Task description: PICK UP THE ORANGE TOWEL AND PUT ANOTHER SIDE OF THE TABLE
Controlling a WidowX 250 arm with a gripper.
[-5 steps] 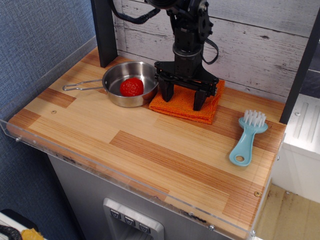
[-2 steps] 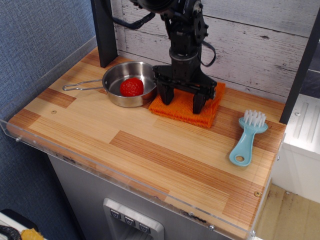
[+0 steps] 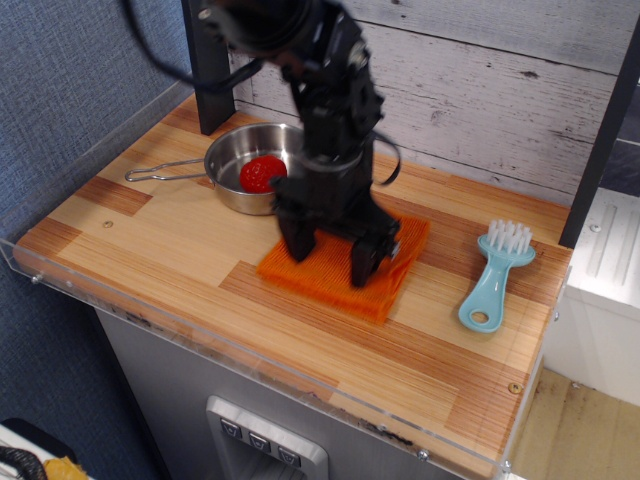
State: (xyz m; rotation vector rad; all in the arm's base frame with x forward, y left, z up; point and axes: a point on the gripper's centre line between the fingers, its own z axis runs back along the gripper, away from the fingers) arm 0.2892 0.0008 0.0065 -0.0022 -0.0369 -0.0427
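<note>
The towel [image 3: 345,270], bright orange and ribbed, lay mid-counter [image 3: 200,250], at five o'clock from the pan [image 3: 248,160]. The hand [image 3: 333,250] pressed down on it, fingers spread apart.

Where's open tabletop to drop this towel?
Free: the front-left planks between the pan's handle and the acrylic rim; also front-right, below the blue brush. Crowded: the back, around the pan, hand and orange towel.

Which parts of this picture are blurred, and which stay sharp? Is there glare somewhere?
In the observation.image view, the upper arm, gripper and orange towel are smeared by motion blur; the blue brush looks sharp. Soft highlights show on the steel pan and on the table rim; shadows are faint.
</note>
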